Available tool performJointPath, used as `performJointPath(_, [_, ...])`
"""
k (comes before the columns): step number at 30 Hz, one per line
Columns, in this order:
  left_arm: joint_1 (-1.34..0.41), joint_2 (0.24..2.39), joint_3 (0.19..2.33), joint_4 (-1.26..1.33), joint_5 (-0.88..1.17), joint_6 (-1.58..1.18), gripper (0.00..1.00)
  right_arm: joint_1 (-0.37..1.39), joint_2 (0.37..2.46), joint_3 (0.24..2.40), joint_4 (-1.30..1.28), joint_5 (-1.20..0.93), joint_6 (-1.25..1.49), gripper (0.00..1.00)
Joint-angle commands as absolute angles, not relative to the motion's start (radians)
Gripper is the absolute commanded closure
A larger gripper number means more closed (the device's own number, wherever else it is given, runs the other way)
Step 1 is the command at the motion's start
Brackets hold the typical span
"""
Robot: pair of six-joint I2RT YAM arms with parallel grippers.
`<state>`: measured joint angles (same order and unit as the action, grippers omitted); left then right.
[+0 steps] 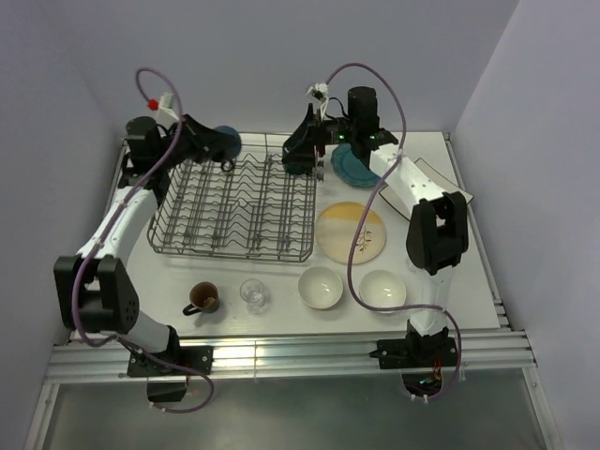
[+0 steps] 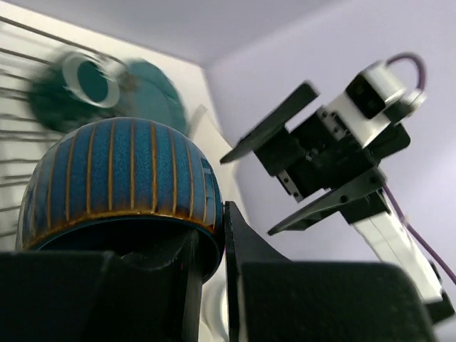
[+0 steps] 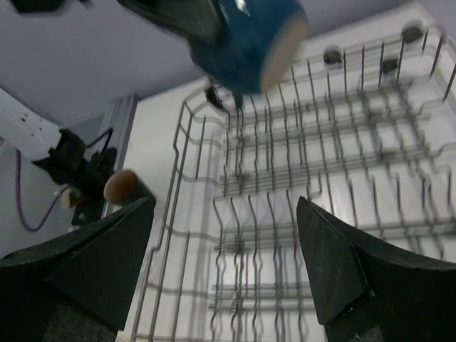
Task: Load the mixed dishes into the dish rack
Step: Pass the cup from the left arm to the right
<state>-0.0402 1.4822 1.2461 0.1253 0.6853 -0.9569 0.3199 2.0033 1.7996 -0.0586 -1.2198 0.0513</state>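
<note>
Left gripper [image 2: 212, 246]: pinching blue cup [image 2: 121, 171] above rack [image 1: 234, 211] corner.
Right gripper [image 3: 224, 214]: spread wide over rack.

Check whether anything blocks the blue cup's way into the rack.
Nothing visible does. The left gripper holds the cup over the rack, at its far left corner; a green mug lies inside, at the far right corner. The right gripper, open, hovers apart at the far right.

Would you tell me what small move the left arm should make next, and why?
Probably lower the left pincer a little: it grips the blue orange-striped ceramic mug by its rim above the far-left corner of the grey wire dish rack, not yet resting in it.
</note>
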Motion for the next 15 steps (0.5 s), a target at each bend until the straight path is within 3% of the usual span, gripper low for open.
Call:
performJointPath(1, [-0.106,1.544,1.278,0.536,0.925,-1.099,1.0,0.325,1.882,1.703,0.398,-1.293,0.246,0.11])
performJointPath(4, [-0.135,1.636,1.241,0.95,0.977,-1.339,1.0,0.327,1.867,1.571,0.822,-1.275,0.555,0.11])
performJointPath(6, [-0.141,1.684,1.239,1.251,0.985,-1.528,1.0,0.322,1.876,1.526,0.943,-1.252,0.704,0.11])
performJointPath(9, [-0.147,1.764,1.267,1.495,0.992,-1.707,1.0,0.313,1.859,1.5,0.973,-1.216,0.713,0.1])
performJointPath(15, [-0.179,1.842,1.328,1.598,1.04,-1.804,1.0,0.29,1.851,1.545,0.882,-1.142,0.759,0.1])
